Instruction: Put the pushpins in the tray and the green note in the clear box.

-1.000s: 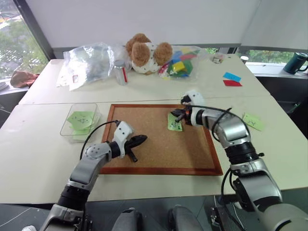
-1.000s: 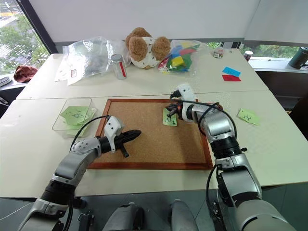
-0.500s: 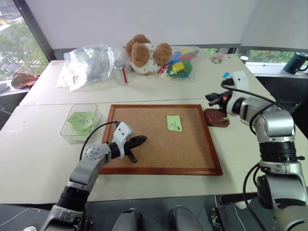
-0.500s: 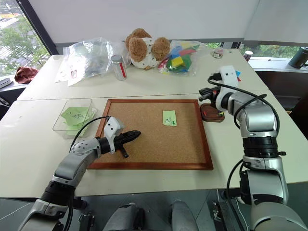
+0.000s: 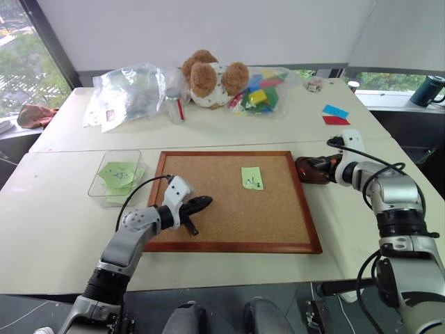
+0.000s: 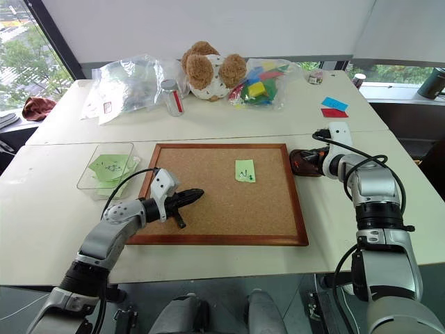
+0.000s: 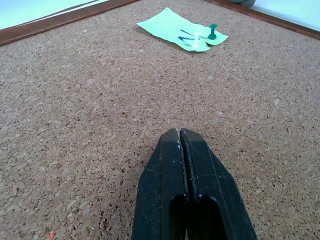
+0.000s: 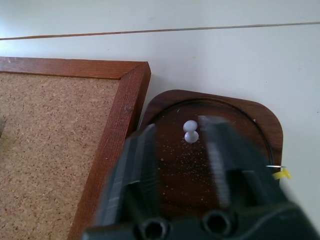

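You're looking down on a white table (image 5: 62, 209) made of pushed-together tops, set by a window (image 5: 21, 62) at your far left. A wood-framed corkboard (image 5: 229, 229) lies in front of you. Along the far edge sit a large clear plastic bag (image 5: 125, 87), a small jar (image 5: 174, 104), a brown teddy bear (image 5: 212, 75) and a bag of coloured blocks (image 5: 261, 94); a blue slip (image 5: 335, 110) and a red slip (image 5: 336, 120) lie further right, and a dark mug (image 5: 425, 90) stands on the sill.

The green note (image 5: 252, 177) is on the corkboard, toward its far right part, with two pushpins (image 7: 204, 37), one white and one green, standing in it. The clear box (image 5: 115, 177) sits just left of the corkboard with green notes inside. The tray (image 8: 250, 125) lies just off the corkboard's right edge, touching the frame near its far corner.

Your left gripper (image 7: 181, 137) has its fingers pressed together, holding nothing, low over the cork near the board's left side. Your right gripper (image 8: 177, 145) is over the tray with its fingers parted; a white pushpin (image 8: 190, 131) lies in the tray between them, not gripped. A yellow pin (image 8: 279, 174) shows at the tray's edge.
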